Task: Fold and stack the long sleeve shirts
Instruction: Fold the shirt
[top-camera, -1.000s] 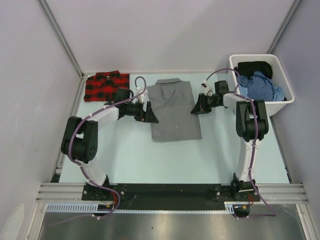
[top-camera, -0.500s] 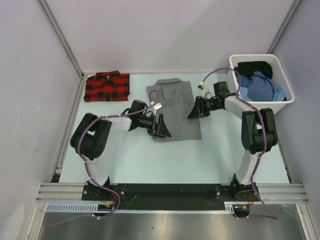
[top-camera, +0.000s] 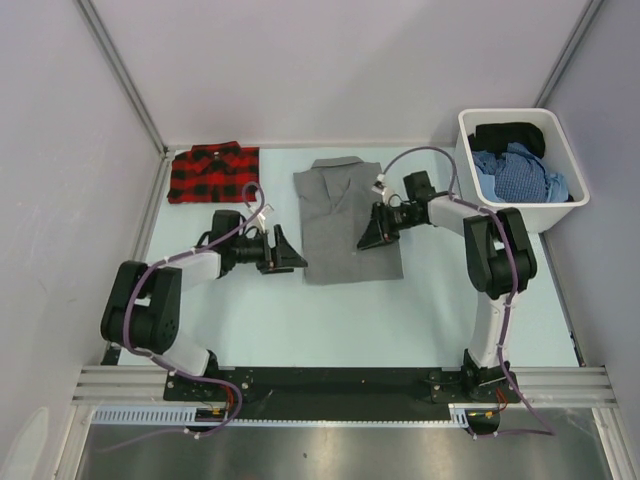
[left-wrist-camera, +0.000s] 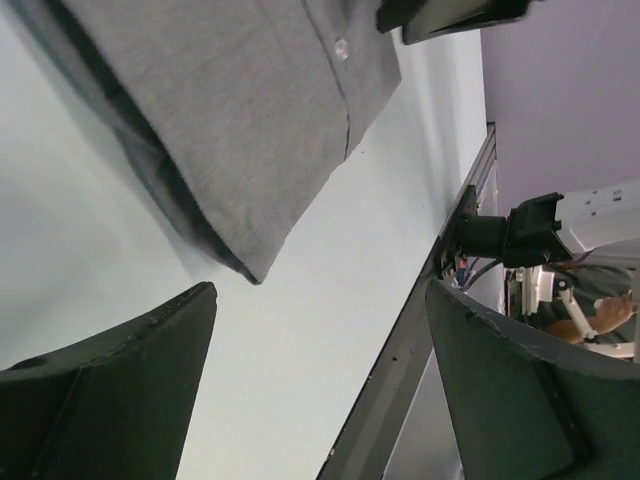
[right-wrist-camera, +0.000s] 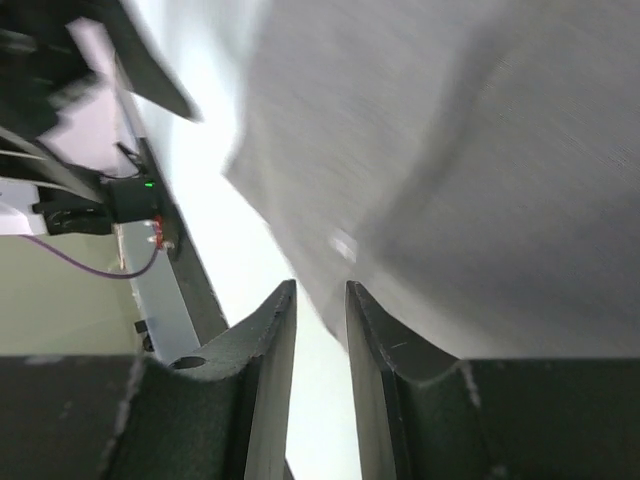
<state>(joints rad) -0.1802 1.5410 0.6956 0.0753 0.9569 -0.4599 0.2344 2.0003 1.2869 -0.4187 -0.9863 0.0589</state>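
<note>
Folded grey shirt (top-camera: 350, 230) lies centre-back on table (top-camera: 420, 320); plaid shirt (top-camera: 213, 172) sits at far-left corner, well apart. Wide-open, empty left gripper (top-camera: 292, 258) is just beside grey shirt's near-left corner. Over its middle, right gripper (top-camera: 368, 238) has jaws narrowly apart, nothing between. Wide strip of table lies between shirt's near edge and arm bases.

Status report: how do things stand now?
Left gripper open beside grey shirt. Right gripper barely open, empty, over it. Plaid shirt apart, unstacked. Nothing between them.
</note>
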